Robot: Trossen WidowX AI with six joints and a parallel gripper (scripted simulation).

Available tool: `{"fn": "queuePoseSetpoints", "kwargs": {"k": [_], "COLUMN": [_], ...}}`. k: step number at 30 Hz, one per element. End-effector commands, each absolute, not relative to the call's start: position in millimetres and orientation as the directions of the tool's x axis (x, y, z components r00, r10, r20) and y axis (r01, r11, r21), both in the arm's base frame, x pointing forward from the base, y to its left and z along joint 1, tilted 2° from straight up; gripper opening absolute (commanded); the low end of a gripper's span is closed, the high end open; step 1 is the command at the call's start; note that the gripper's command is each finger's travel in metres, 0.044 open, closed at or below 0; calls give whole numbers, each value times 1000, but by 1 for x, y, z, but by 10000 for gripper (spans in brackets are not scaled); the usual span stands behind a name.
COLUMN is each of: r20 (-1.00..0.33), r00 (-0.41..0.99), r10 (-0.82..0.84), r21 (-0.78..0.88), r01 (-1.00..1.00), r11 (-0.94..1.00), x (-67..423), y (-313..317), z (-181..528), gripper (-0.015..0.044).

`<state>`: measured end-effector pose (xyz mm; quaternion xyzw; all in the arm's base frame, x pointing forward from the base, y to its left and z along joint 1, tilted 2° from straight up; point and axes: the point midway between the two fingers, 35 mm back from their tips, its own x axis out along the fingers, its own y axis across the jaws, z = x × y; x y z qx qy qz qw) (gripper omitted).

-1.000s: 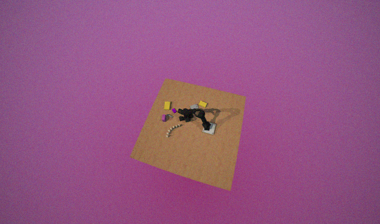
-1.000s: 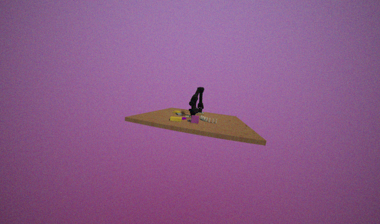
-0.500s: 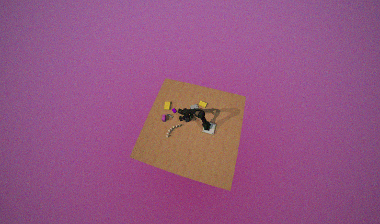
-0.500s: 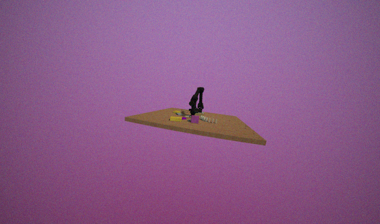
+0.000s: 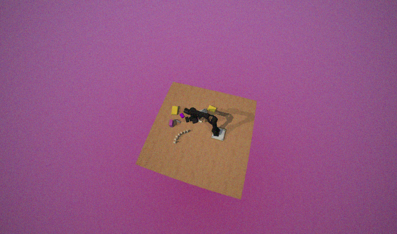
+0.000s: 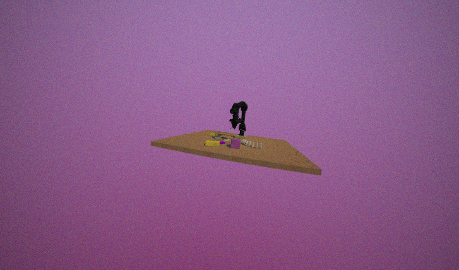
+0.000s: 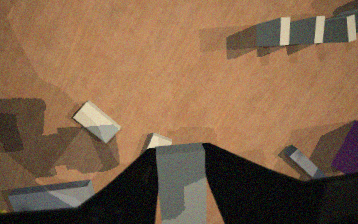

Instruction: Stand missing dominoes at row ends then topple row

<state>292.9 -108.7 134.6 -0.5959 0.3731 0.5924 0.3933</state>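
Clamped between the black fingers of the gripper (image 7: 180, 175) is a grey domino (image 7: 181, 180), which stands on end in the wrist view and fills the gap between the two dark fingertips. Just beyond the held piece, touching its far edge as seen from the wrist, a small pale domino (image 7: 158, 140) lies on the wooden table (image 7: 145, 60). Farther to the gripper's left another loose domino (image 7: 96, 121) lies flat and tilted, its pale face up and a grey side showing. Ahead and to the right, well apart from the fingers, the row of standing dominoes (image 7: 310, 30) runs toward the upper right corner, its grey faces alternating with pale edges. At the right, near the gripper, a purple block (image 7: 356, 147) sits beside a small grey bar (image 7: 302, 161) that lies at an angle. Low on the left a flat grey block (image 7: 50, 196) lies just beside the left finger. From the top camera the arm (image 5: 207, 117) reaches from its base plate (image 5: 220, 135) toward two yellow blocks (image 5: 175, 109), and the curved row (image 5: 181, 135) stands apart from the gripper (image 5: 190, 118), on the side nearer the camera. In the exterior view the arm (image 6: 238, 115) bends down over the table (image 6: 281, 157), with the row (image 6: 251, 144) near it.
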Motion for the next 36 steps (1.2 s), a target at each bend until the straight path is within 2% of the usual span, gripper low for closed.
{"fn": "queuePoseSetpoints", "kwargs": {"k": [1, 5, 13, 18, 23, 36], "r20": [-1000, -1000, -999, -999, -999, -999], "r00": [19, 19, 18, 16, 14, 14], "r10": [18, 19, 27, 32, 36, 36], "r21": [-25, -25, -16, -3, 8, 9], "r01": [-909, -925, -997, -928, -838, -830], "r11": [-416, -380, 81, 374, 545, 557], "x": [291, 291, 274, 250, 231, 229], "y": [-109, -101, -12, 35, 61, 63], "z": [156, 157, 161, 160, 159, 159], "gripper": [107, 107, 107, 107, 107, 107]}}
